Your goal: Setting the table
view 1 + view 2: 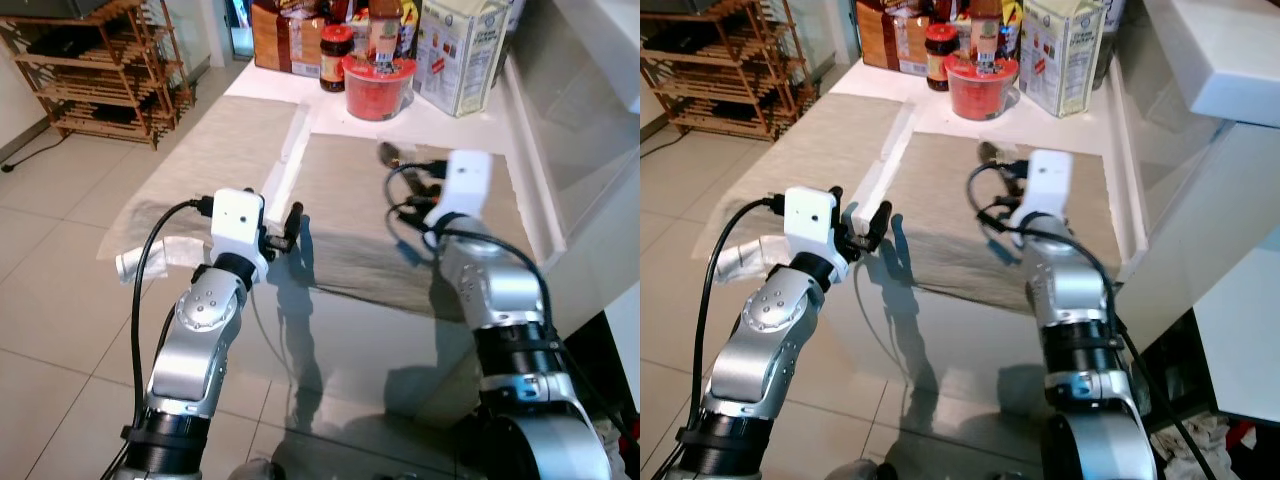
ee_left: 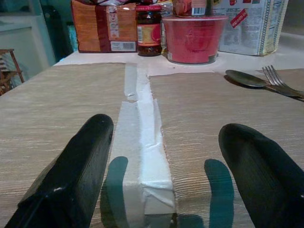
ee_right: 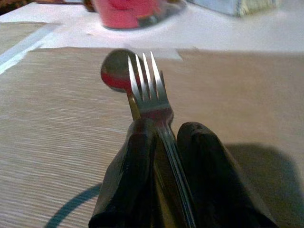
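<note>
Two beige placemats lie side by side on the table, the left placemat (image 1: 205, 150) and the right placemat (image 1: 345, 210), with a strip of white tape (image 2: 142, 128) along the seam. My left gripper (image 2: 166, 128) is open low over that seam near the front edge, nothing between its fingers. My right gripper (image 3: 166, 130) is shut on a steel fork (image 3: 147, 85) over the far part of the right placemat. A spoon (image 3: 114, 71) lies against the fork, bowl forward; whether it is gripped too I cannot tell. The spoon's bowl (image 1: 388, 152) pokes out beyond the right wrist.
At the table's far end stand a red tub (image 1: 378, 85), a dark jar (image 1: 335, 55), a carton (image 1: 460, 55) and food packets. A white wall and ledge (image 1: 580, 150) run close along the right. A wooden rack (image 1: 100, 70) stands on the floor at the far left. The white tabletop (image 1: 350, 340) shows in front.
</note>
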You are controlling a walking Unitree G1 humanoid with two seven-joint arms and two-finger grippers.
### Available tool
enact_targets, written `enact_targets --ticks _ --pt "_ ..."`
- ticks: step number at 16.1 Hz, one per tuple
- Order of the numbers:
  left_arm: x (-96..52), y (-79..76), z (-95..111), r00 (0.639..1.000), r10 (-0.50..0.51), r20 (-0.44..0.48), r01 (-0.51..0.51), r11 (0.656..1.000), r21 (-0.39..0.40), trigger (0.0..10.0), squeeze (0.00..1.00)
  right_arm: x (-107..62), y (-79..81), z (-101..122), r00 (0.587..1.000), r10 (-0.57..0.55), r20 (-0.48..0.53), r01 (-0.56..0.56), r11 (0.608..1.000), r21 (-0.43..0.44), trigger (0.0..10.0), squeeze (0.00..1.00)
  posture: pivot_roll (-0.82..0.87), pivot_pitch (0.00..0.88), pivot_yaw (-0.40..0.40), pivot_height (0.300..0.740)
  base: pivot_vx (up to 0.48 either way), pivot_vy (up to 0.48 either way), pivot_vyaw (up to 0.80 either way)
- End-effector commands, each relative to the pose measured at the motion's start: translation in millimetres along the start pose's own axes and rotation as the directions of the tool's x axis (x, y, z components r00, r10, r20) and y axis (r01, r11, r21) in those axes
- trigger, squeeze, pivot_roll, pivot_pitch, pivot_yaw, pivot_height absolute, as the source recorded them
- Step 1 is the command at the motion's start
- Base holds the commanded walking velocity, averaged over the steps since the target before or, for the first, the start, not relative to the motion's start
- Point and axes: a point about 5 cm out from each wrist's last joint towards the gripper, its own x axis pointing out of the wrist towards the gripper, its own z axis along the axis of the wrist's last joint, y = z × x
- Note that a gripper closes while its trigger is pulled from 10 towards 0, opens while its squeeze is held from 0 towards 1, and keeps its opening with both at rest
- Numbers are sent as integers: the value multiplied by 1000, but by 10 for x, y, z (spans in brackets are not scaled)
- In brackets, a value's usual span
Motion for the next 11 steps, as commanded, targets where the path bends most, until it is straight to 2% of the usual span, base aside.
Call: enact_targets --ticks 1,4,7,9,10,11 --pt "7 5 28 1000 1 6 -1 1000 17 10000 0 -26 28 49 999 15 44 -12 998 -55 10000 0 31 42 20 740 0 0 0" --pt "8 3 29 1000 0 7 0 1000 17 10000 0 -39 -13 -18 999 -8 44 14 991 -135 10000 0 32 43 21 740 0 0 0" --pt "7 1 29 1000 0 7 0 1000 17 10000 0 -53 -14 66 995 -8 104 27 982 -186 10000 0 32 42 20 740 0 0 0" --pt "6 1 30 1000 1 8 -1 1000 17 10000 0 -42 -2 3 998 -4 66 15 987 -158 10000 0 33 44 19 740 0 0 0" --pt "1 3 27 1000 2 7 -2 1000 16 10000 0 -22 -31 -99 1000 -21 6 21 997 -80 10000 0 35 45 20 740 0 0 0" --pt "-2 2 26 1000 1 6 -1 1000 17 10000 0 1 -103 -165 998 -55 -25 54 998 -40 10000 0 37 46 20 740 0 0 0"
